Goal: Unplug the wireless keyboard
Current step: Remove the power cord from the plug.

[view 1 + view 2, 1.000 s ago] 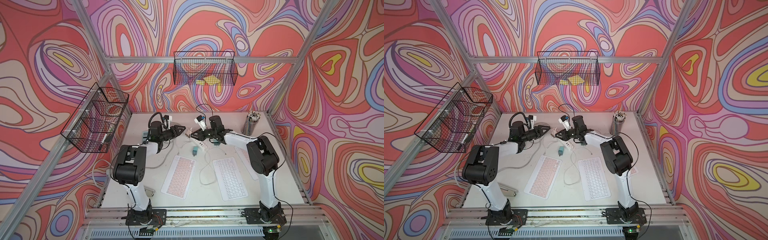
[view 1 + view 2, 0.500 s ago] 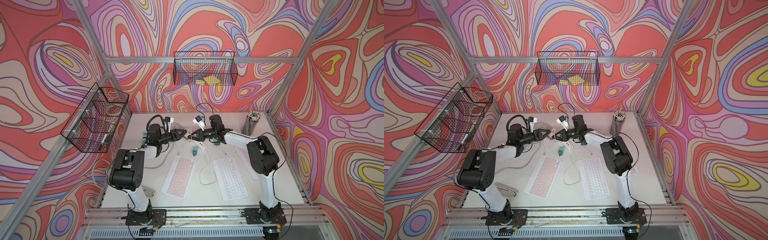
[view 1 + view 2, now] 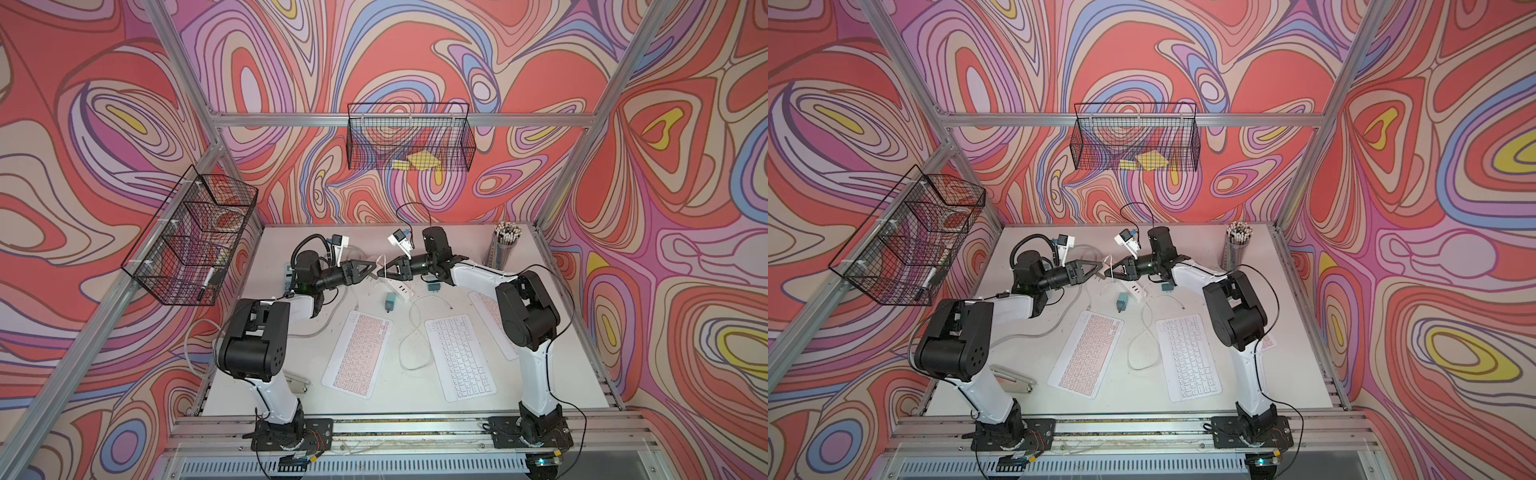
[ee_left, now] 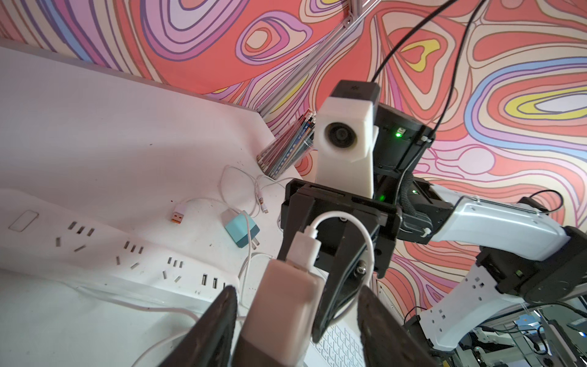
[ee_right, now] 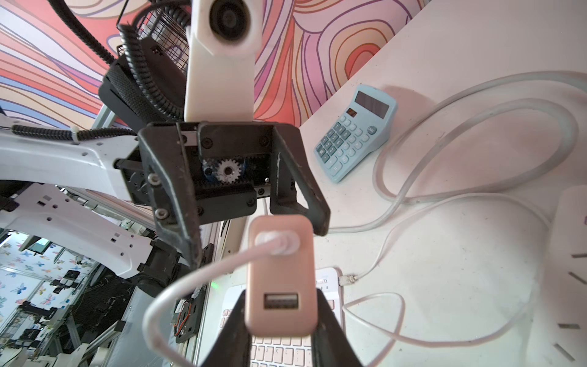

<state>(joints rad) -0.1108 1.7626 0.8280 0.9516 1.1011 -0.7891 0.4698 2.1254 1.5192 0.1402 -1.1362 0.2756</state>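
Pink charger (image 5: 281, 276) with its white cable (image 5: 190, 279) plugged in is clamped in the right gripper (image 5: 280, 290) toward the tabletop's (image 3: 415, 405) far edge; left gripper (image 4: 297, 292) spread open around it.

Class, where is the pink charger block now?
The right wrist view shows the charger block clamped in the right gripper, mid-air over the table's rear centre, facing the open left gripper above the white power strip.

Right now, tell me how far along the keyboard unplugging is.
Done: the charger is off the power strip, in the air. In hand: the right gripper grips it, and the left gripper stands open around it. Left: the white cable still sits in the charger's port and needs pulling out.
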